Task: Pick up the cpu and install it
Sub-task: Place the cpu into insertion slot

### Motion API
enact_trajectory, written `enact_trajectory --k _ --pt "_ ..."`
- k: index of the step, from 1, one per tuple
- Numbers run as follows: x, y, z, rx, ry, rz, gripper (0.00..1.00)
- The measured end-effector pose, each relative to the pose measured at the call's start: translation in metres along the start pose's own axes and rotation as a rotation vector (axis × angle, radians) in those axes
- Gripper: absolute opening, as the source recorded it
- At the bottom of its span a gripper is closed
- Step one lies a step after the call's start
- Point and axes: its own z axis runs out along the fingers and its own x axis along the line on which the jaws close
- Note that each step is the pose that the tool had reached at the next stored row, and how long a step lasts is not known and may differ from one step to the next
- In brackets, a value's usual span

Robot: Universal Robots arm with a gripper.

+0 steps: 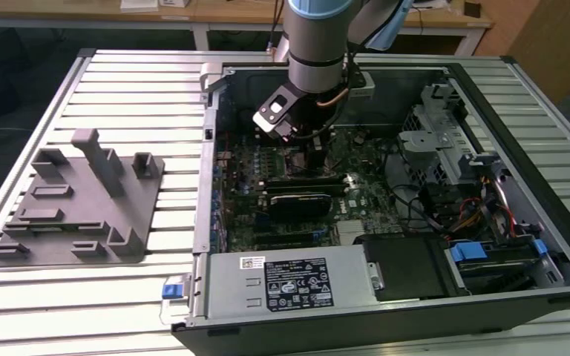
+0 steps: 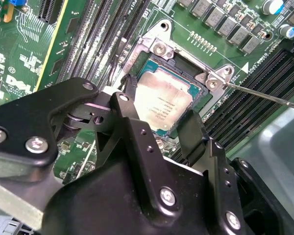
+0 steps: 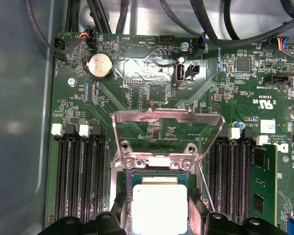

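1. We see the arm (image 1: 315,44) reaching down into an open computer case (image 1: 364,330). The case lies on its side on a slatted table (image 1: 127,81) and covers the table from about its middle to the edge on the exterior view's right.
2. The gripper (image 1: 315,154) hangs low over the motherboard (image 1: 265,159). It is nearer the case's far wall than the power supply (image 1: 285,282), which runs along the near wall.
3. In the second wrist view the cpu (image 2: 164,98) lies silver top up inside the socket (image 2: 183,62), square to the frame. We cannot tell whether it is fully down on the contacts. The first wrist view shows the same cpu (image 3: 159,203) between the gripper's two dark tips.
4. The gripper is drawn in to the chip's width. Its fingers (image 2: 191,132) sit against two opposite edges of the cpu, so we read it as gripping the cpu.
5. The metal load plate (image 3: 166,115) is swung open. It stands away from the socket, hinged at the socket's edge.
6. The thin lever (image 2: 264,94) is released and sticks out past one corner of the socket.
7. Black memory slots (image 3: 73,176) run along two opposite sides of the socket, and a green memory module (image 3: 262,186) stands in the outermost slot on one side.
8. A coin battery (image 3: 100,66) sits on the motherboard beyond the open load plate, near the board's edge.
9. A grey plastic fixture (image 1: 77,208) rests on the table by the edge on the exterior view's left, well apart from the case.
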Motion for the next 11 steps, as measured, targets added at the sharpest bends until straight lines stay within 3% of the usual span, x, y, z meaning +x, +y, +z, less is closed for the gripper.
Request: enact_trajectory --k 7,9,11 --pt "0.0000 0.0000 0.0000 0.0000 0.0006 0.000 0.61" --pt "-0.0001 0.0000 -0.0001 0.0002 0.0004 0.000 0.53" --pt "0.0000 0.0000 -0.0001 0.0001 0.0007 0.000 0.53"
